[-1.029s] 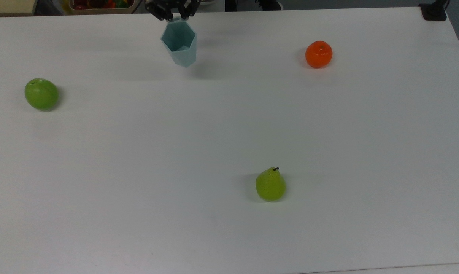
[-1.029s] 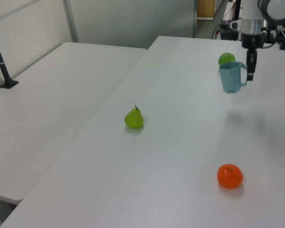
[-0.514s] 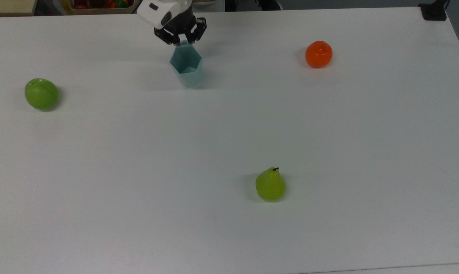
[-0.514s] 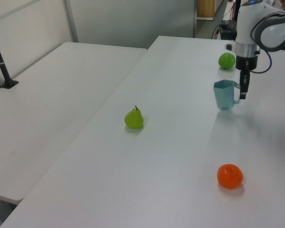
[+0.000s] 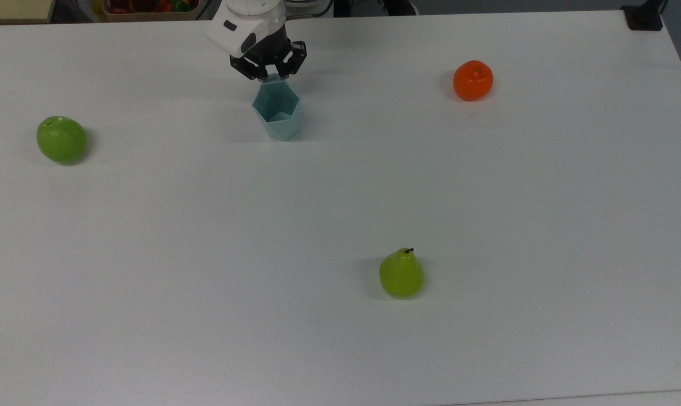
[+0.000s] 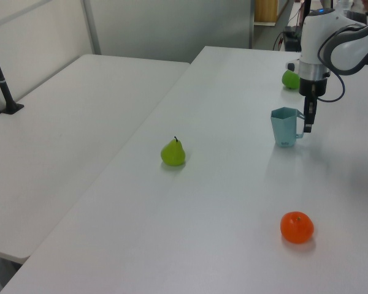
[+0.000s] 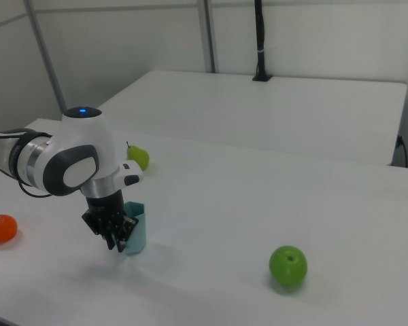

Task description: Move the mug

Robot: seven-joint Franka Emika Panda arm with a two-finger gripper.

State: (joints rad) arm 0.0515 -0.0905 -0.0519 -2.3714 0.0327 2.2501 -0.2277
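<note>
At the mug's handle tab, the jaws are starting to open, leaving the cup upright. The mug is sitting on or just above the desk [image 5: 340, 225], between the apple [image 5: 61, 139] and orange [image 5: 473, 80].

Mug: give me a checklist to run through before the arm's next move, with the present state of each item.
1. Mug upright with its opening facing up: ok.
2. Mug base down on the table: looks ok in the left view; cannot tell for sure.
3. Gripper at the mug's handle side: ok, it sits right beside the handle in the left view.
4. Hold on the handle released or kept: cannot tell.
5. Room around the mug: ok. The orange, apple and pear all lie well apart from it.
6. Path straight up for the arm: ok, nothing hangs over the gripper in the right view.
</note>
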